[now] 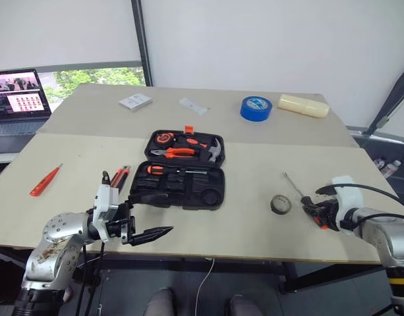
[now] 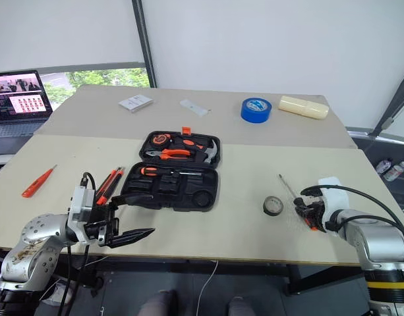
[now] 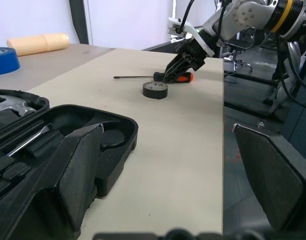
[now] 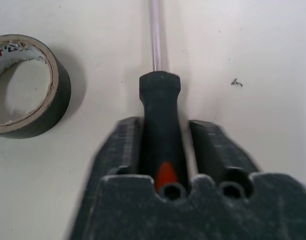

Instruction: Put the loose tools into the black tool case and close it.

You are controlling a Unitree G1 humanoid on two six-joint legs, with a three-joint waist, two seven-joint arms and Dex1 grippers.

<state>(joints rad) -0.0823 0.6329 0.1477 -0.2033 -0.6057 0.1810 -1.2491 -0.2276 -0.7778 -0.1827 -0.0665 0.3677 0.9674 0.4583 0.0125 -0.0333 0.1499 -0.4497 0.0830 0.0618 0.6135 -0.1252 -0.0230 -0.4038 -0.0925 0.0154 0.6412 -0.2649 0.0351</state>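
The black tool case [image 1: 217,198] lies open at mid-table, a black-and-orange screwdriver [image 1: 163,169] in its near half. At the right, my right gripper [image 4: 162,131] is closing on the black-and-orange handle of a screwdriver [image 4: 160,107] that lies on the table, its metal shaft [image 1: 294,185] pointing away. The small dark grey tape roll [image 1: 280,204] sits just left of it. An orange-black utility knife [image 1: 118,178] lies beside the case's left side, and a small red screwdriver [image 1: 45,180] lies farther left. My left gripper [image 1: 152,235] hangs open and empty at the front edge, before the case.
Orange-handled pliers [image 1: 177,152] and a hammer [image 1: 215,151] sit in the case's lid. A blue tape roll [image 1: 256,107], a pale yellow block [image 1: 303,105], a white box [image 1: 135,101] and a white strip [image 1: 194,106] lie at the back. A laptop [image 1: 17,99] stands far left.
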